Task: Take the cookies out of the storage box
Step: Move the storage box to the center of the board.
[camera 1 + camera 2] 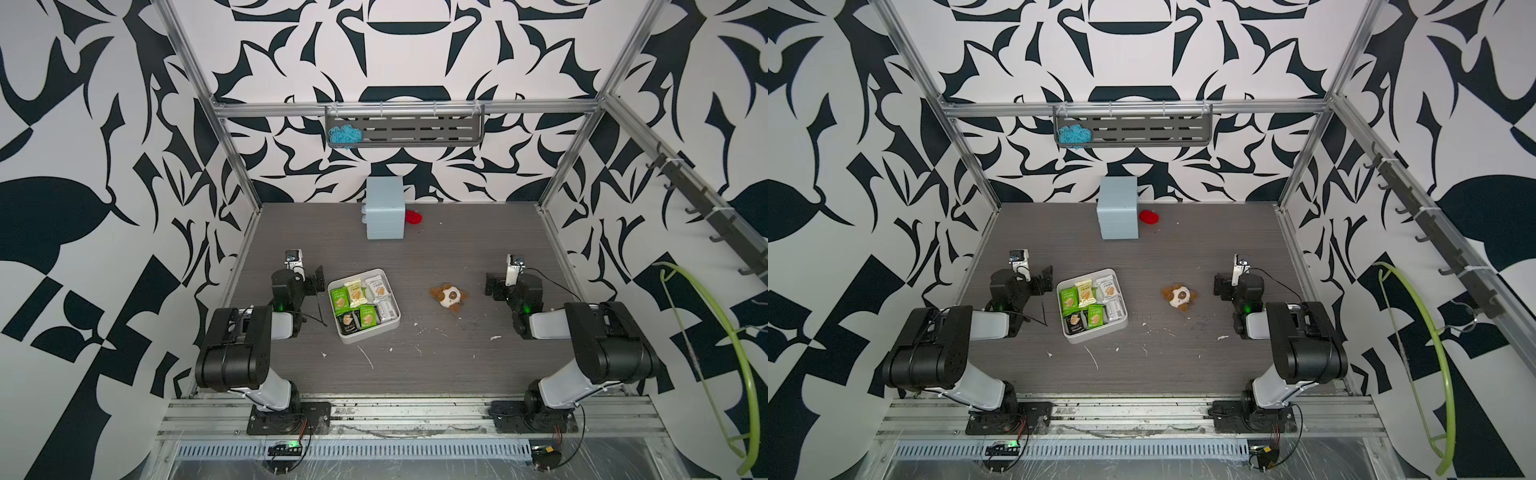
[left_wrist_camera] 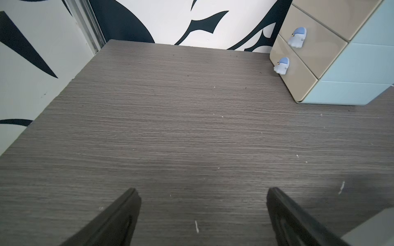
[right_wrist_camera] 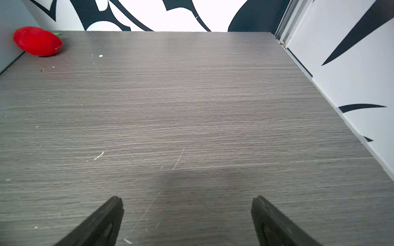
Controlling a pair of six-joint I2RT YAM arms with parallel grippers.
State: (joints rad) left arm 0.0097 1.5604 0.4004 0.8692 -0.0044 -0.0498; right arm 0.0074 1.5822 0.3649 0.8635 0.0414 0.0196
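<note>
Cookies [image 1: 360, 300] lie packed in the white storage box [image 1: 372, 332], on the left arm's side of the worktop [image 1: 415, 365].
The left claw [image 2: 201, 192] hangs near the box's far-left corner, jaws wide, holding nothing. The right claw [image 3: 187, 200], equally wide, sits well apart, beyond a plush toy [image 1: 449, 296]. A blue drawer cabinet [image 1: 384, 212] and a red toy [image 1: 413, 216] stand far back.

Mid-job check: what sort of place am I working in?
Probably a lab test cell, not a home: an aluminium frame encloses the table, the walls are printed black-and-white panels, and the left arm and right arm are mounted on a rail.
</note>
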